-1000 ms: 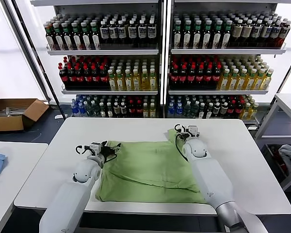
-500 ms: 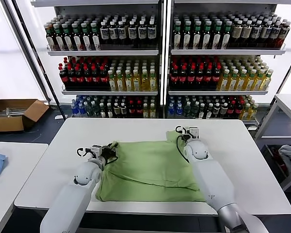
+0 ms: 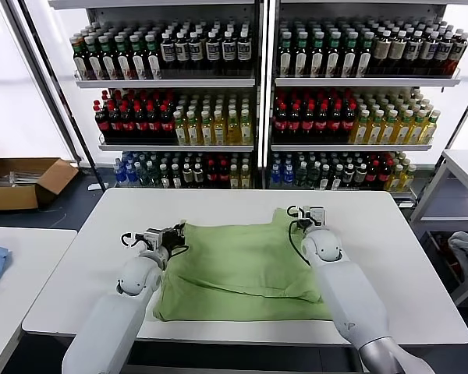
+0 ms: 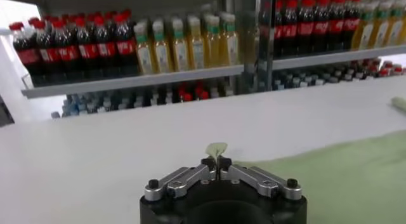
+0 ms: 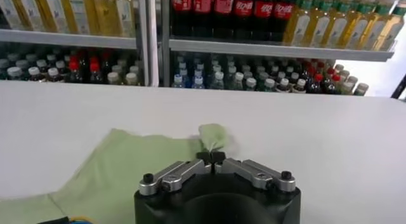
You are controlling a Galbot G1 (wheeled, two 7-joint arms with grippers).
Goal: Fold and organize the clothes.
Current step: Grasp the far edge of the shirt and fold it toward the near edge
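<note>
The right gripper (image 5: 215,157) is pinched closed on a raised corner of the light green shirt (image 5: 127,165). The shirt lies on the white table (image 5: 304,143). Beyond the table stand bottle shelves (image 5: 254,47).

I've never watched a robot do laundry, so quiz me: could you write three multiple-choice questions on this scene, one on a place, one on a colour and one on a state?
1. Where does the shirt lie?
A. on the white table
B. on a shelf
C. in the cardboard box

2. What colour is the shirt?
A. blue
B. light green
C. red

3. What are the left gripper and right gripper doing?
A. both hang open above the shirt
B. both are shut on the shirt
C. only the left is shut

Answers: 1 A, it is spread on the tabletop; 2 B, every view shows green cloth; 3 B, each wrist view shows cloth pinched between the fingertips.
</note>
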